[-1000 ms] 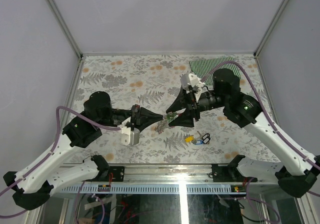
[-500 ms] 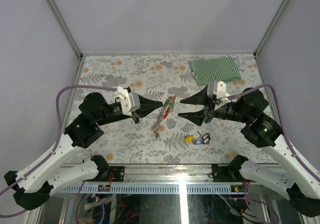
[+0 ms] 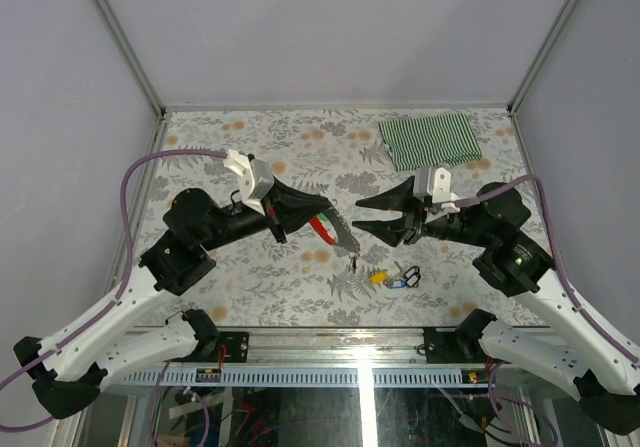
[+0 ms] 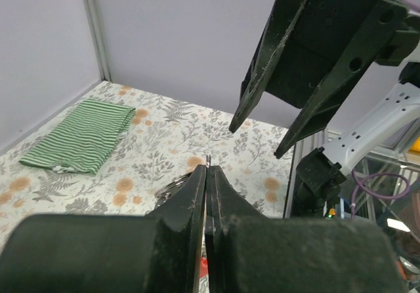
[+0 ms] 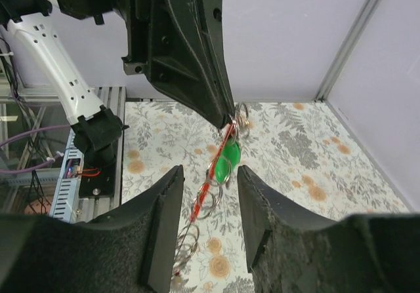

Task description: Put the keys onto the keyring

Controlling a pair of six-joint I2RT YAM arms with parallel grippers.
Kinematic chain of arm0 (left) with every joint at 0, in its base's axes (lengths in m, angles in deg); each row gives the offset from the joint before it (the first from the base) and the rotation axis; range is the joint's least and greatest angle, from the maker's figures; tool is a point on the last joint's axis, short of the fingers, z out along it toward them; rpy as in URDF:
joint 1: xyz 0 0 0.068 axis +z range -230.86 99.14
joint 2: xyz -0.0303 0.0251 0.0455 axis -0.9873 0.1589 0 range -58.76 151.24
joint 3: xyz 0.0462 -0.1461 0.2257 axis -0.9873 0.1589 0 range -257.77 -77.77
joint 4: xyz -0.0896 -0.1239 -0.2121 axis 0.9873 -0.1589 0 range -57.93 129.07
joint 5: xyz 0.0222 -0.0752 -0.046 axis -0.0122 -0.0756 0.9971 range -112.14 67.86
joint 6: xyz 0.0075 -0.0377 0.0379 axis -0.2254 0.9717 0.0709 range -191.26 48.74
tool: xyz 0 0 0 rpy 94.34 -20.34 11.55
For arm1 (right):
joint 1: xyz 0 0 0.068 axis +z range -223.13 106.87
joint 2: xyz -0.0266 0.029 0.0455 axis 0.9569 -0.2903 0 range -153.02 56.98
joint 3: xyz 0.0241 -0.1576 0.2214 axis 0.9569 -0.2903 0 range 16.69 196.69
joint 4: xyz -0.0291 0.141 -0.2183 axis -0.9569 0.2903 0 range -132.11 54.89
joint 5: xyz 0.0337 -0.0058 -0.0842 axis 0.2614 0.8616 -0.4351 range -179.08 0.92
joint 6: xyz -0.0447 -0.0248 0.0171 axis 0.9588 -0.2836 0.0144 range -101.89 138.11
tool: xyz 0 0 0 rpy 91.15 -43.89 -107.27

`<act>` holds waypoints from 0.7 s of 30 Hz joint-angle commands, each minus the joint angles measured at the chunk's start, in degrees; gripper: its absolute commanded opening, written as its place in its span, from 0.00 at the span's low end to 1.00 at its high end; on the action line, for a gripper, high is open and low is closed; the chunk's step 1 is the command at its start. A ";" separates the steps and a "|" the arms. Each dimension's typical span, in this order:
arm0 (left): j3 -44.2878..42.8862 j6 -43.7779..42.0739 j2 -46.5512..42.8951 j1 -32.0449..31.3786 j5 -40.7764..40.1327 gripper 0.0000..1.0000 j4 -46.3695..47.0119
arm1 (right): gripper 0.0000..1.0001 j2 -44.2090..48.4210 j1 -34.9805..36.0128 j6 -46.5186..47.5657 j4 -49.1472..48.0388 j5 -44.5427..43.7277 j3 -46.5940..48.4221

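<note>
My left gripper (image 3: pixel 322 214) is shut on the top of the keyring and holds it above the table. The red clip (image 3: pixel 322 230) hangs under it and the silver chain (image 3: pixel 347 247) trails down toward the near side. In the right wrist view the red clip (image 5: pixel 205 188), a green key (image 5: pixel 228 158) on a ring and the chain (image 5: pixel 186 247) dangle from the left gripper's tip (image 5: pixel 226 119). My right gripper (image 3: pixel 358 215) is open and empty, its fingers (image 5: pixel 161 227) pointing at the hanging keyring from the right without touching it. A yellow key (image 3: pixel 378 277) and a blue key (image 3: pixel 398 284) lie on the table.
A green striped cloth (image 3: pixel 430 139) lies at the far right of the floral table top (image 3: pixel 250 147); it also shows in the left wrist view (image 4: pixel 79 136). A small black loop (image 3: pixel 412 275) lies beside the blue key. Grey walls stand close on three sides.
My left gripper has turned and moved slightly toward the far side with the keyring, which now hangs lower with its chain trailing. My right gripper has shifted slightly right, still open.
</note>
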State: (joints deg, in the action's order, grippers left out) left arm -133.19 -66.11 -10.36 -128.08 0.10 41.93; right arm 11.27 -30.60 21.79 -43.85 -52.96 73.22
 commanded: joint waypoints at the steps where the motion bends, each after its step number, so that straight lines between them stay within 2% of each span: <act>1: 1.96 3.82 -1.79 -0.27 3.04 0.00 11.36 | 0.44 -1.28 -0.20 -0.64 -7.23 3.74 1.14; 9: 7.46 5.47 -4.89 -0.29 6.77 0.00 20.57 | 0.36 -3.65 -0.21 -4.83 -10.14 8.92 1.85; 21: 10.84 6.54 -5.49 -0.31 10.24 0.00 29.22 | 0.33 -5.80 -0.17 -10.28 -18.05 12.49 0.47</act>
State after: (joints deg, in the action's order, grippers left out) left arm -122.39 -60.67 -15.41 -128.08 9.04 62.76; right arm 6.33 -30.60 14.14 -55.39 -42.69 73.18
